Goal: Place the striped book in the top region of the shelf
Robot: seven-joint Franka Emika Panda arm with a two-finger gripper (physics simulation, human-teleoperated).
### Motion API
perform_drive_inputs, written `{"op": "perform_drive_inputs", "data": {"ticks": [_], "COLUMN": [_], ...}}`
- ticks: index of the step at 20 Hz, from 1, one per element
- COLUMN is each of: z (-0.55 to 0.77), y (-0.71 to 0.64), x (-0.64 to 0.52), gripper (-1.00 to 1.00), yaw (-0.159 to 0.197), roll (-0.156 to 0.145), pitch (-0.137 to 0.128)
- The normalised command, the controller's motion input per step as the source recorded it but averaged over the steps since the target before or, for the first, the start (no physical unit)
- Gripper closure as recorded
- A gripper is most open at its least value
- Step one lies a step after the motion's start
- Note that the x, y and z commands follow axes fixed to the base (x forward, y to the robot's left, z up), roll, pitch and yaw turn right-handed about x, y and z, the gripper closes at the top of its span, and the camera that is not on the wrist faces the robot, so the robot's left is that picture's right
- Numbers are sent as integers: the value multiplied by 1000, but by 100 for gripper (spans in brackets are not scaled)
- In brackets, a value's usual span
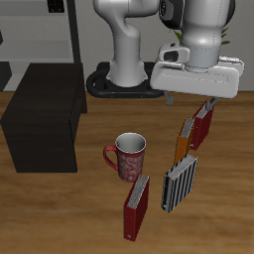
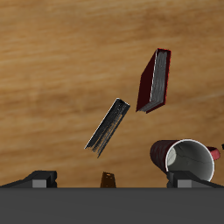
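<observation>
The striped book (image 1: 179, 185) stands upright near the table's front edge, its black-and-white cover facing the camera. It also shows in the wrist view (image 2: 108, 128), seen from above. The shelf (image 1: 45, 119) is a big dark box at the far side of the table from the books. My gripper (image 1: 190, 99) hovers open and empty above the orange book (image 1: 185, 140), farther back than the striped book and well above it. In the wrist view my gripper (image 2: 112, 178) has its fingers (image 2: 40, 178) spread wide, with the orange book's top edge (image 2: 108, 179) between them.
A dark red book (image 1: 203, 125) stands behind the orange one. Another dark red book (image 1: 137, 207) stands at the front edge, and shows in the wrist view (image 2: 155, 80). A red patterned mug (image 1: 129, 156) stands between shelf and books. A pale grey rack (image 1: 45, 30) is at the back.
</observation>
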Motion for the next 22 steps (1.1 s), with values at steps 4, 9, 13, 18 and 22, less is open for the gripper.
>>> {"op": "perform_drive_inputs", "data": {"ticks": [4, 9, 13, 18, 22], "z": [-224, -299, -231, -394, -253], "y": [73, 26, -49, -31, 31], "x": [245, 216, 143, 147, 42], "gripper": [-100, -100, -100, -100, -100], "yaw": [-35, -6, -17, -28, -16], "roll": [3, 16, 0, 10, 17], "pitch": [-11, -10, -7, 8, 4]}}
